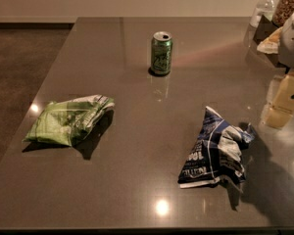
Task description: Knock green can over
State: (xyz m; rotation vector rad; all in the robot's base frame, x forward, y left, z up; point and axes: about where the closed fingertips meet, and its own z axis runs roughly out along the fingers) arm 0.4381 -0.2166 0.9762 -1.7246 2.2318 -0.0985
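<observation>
- Dim, warm light; the glossy tabletop point(137, 175) shows small round glare spots near its front and left edges.
- The green bag point(68, 119) and blue bag point(213, 151) cast dark shadows rightward.
- The gripper point(285, 101), at the right edge, is lit pale yellow.

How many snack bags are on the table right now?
2: a green-and-white bag on the left, a dark blue bag front right. The gripper is at the right edge of view, where more could be hidden.

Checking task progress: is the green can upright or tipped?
Green can upright: silver top up, base on table. Gripper at right edge, apart.
</observation>
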